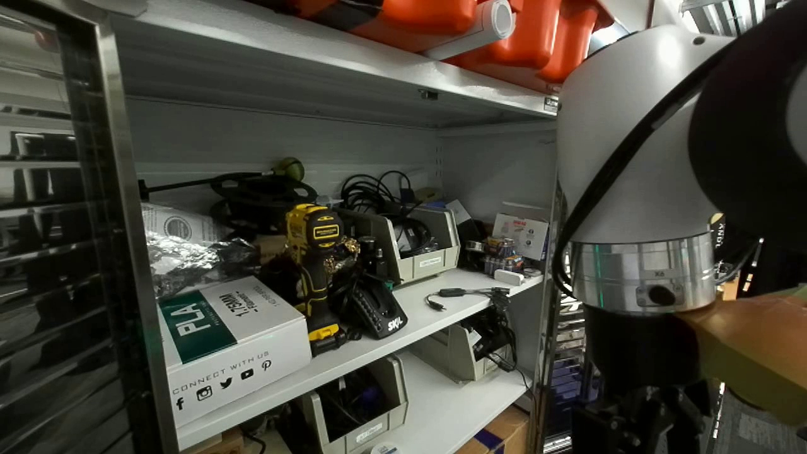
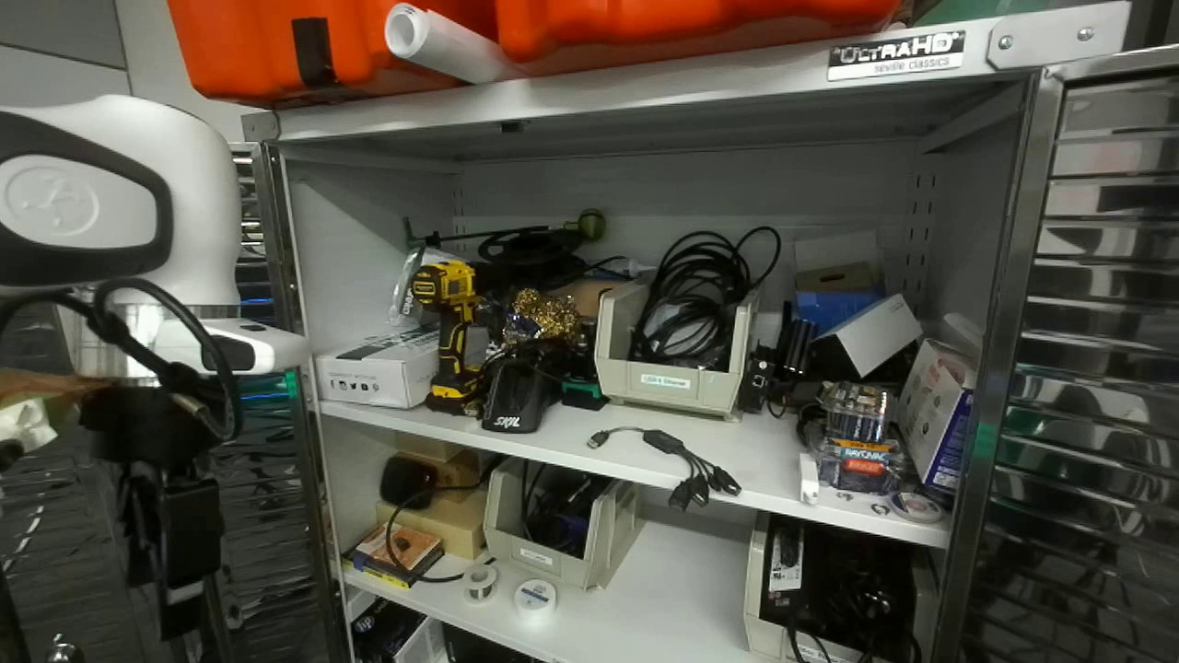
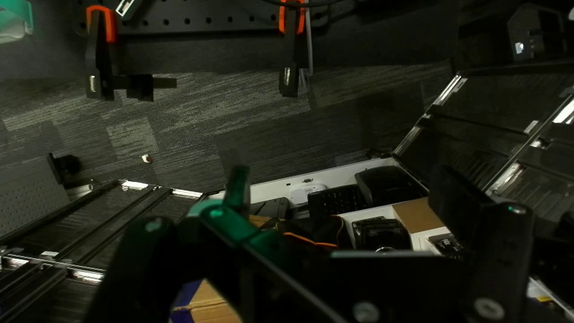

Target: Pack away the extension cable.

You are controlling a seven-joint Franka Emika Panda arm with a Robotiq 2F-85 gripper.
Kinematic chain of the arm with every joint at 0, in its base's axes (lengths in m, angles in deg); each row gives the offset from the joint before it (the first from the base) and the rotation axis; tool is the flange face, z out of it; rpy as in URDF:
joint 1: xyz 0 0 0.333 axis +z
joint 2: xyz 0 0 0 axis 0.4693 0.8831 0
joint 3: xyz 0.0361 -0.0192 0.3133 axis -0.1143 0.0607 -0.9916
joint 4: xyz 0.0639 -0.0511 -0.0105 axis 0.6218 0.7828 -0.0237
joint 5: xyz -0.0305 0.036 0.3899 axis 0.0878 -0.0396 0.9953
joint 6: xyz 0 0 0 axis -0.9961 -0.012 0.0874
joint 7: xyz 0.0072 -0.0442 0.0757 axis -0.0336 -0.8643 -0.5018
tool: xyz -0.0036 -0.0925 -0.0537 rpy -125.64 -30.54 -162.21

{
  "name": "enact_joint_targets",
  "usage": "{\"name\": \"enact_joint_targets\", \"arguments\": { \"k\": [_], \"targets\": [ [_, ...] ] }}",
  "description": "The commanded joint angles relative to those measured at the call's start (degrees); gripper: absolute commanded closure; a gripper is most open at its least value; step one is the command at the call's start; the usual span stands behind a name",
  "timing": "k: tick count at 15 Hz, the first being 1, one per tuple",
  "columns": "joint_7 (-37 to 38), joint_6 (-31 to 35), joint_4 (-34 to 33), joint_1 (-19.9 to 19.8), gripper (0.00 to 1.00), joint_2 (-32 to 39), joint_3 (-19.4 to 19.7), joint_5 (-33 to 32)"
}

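Observation:
A short black cable with a USB plug at one end and several sockets at the other lies loose on the upper shelf; this extension cable shows in both exterior views. Its socket ends reach over the shelf's front edge. A beige bin labelled for USB and Ethernet stands behind it, holding coiled black cables; it also shows in an exterior view. My gripper is open and empty, its fingers wide apart. It hangs pointing down outside the cabinet, away from the cable. The cable is out of the wrist view.
On the upper shelf stand a yellow drill, a black SKIL charger, a white box and battery packs. The lower shelf holds more bins. Metal doors stand open at the sides.

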Motion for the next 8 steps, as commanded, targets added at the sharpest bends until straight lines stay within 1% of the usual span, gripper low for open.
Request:
{"name": "enact_joint_targets", "arguments": {
  "k": [1, 2, 3, 4, 8],
  "targets": [
    [0.3, -0.1, -0.1, 0.6, 0.0, 0.1, 0.7, -0.4],
    [0.3, -0.1, -0.1, 0.6, 0.0, 0.1, 0.7, -0.4],
    [-1.7, -0.9, -0.5, 0.8, 0.0, 0.7, 0.9, -1.4],
    [-0.1, -0.2, 0.0, 0.7, 0.0, 0.2, 0.7, -0.7],
    [-0.8, -0.3, 0.0, 0.8, 0.0, 0.8, 0.9, -1.0]
  ]
}}
